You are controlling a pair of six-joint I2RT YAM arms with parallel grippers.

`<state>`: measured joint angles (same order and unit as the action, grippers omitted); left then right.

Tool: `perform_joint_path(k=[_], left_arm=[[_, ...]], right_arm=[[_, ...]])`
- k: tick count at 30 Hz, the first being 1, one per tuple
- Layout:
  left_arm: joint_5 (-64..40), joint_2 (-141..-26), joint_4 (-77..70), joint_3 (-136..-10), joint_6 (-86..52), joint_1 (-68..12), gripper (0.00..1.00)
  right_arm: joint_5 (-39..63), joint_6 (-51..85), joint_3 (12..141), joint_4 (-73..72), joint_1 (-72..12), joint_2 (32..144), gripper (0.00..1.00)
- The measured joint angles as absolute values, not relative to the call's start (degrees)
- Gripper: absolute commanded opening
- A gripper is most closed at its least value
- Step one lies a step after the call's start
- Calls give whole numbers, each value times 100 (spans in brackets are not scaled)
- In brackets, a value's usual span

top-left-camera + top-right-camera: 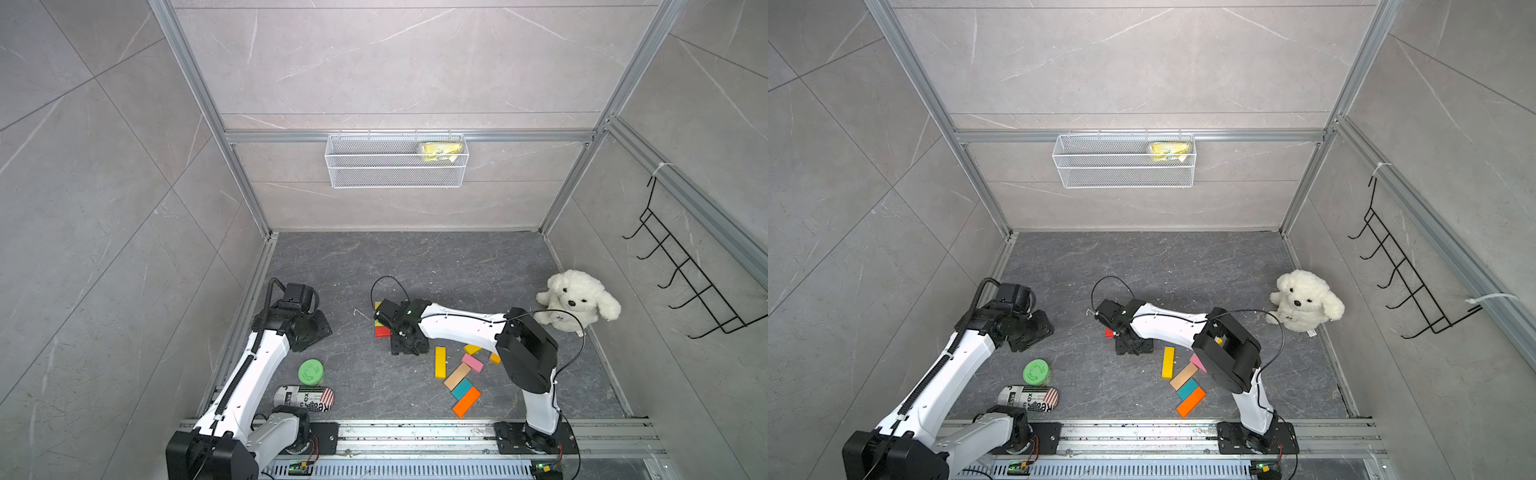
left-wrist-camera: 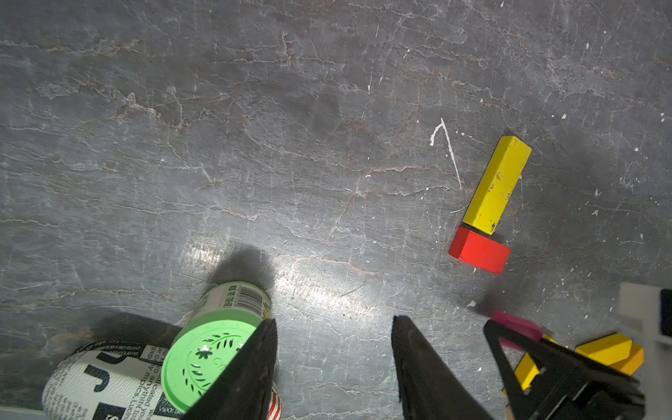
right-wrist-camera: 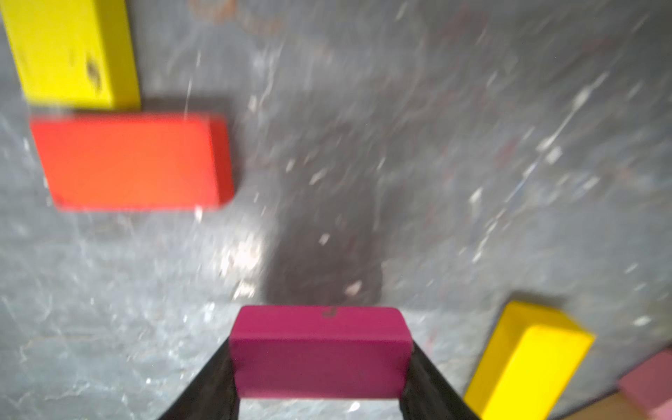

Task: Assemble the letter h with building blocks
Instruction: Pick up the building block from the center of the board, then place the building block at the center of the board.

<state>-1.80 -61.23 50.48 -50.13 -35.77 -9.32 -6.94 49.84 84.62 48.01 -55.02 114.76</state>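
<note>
My right gripper (image 3: 320,363) is shut on a short magenta block (image 3: 320,331), its fingers pressing the block's two ends just above the floor. Ahead of it a red block (image 3: 131,160) lies crosswise against the end of a long yellow block (image 3: 72,51); the pair also shows from the left wrist, red block (image 2: 479,251) and yellow block (image 2: 497,183). In a top view the right gripper (image 1: 409,340) sits beside the red block (image 1: 382,331). Loose blocks lie near the right arm: yellow (image 1: 440,362), pink (image 1: 473,362), tan (image 1: 457,376), teal (image 1: 462,389), orange (image 1: 466,402). My left gripper (image 2: 332,322) is open over bare floor.
A green-lidded jar (image 1: 311,371) and a printed can (image 1: 303,398) lie by the left arm. A white plush dog (image 1: 575,305) sits at the right wall. A wire basket (image 1: 397,160) hangs on the back wall, a black hook rack (image 1: 685,266) on the right wall.
</note>
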Motion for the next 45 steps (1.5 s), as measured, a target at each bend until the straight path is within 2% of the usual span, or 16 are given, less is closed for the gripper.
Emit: perform_joint_path(k=[6, 14, 26, 33, 36, 38, 45], left_arm=[[-196, -6141, 4978, -5013, -3577, -932, 55], [-209, -6213, 4925, -5013, -3577, -932, 55], [-211, -6226, 4921, -5013, -3577, -932, 55], [-211, -6226, 4921, -5011, -3577, -932, 55], [-211, -6226, 4921, -5011, -3577, -932, 55], [-211, -6226, 4921, -5011, -3577, -932, 55], [-213, -6224, 4921, -5011, -3577, -932, 55]], right_arm=[[-593, 4495, 8783, 4630, -4987, 11515, 56], [-491, 4239, 9244, 4617, -4947, 12116, 56], [-513, 4237, 9242, 4624, -4904, 12145, 58], [-515, 4237, 9172, 4609, -4893, 12143, 66], [-517, 4278, 9172, 4619, -4893, 12143, 80], [-534, 4272, 9170, 4619, -4893, 12143, 84], [-598, 4285, 9080, 4624, -4886, 12101, 89]])
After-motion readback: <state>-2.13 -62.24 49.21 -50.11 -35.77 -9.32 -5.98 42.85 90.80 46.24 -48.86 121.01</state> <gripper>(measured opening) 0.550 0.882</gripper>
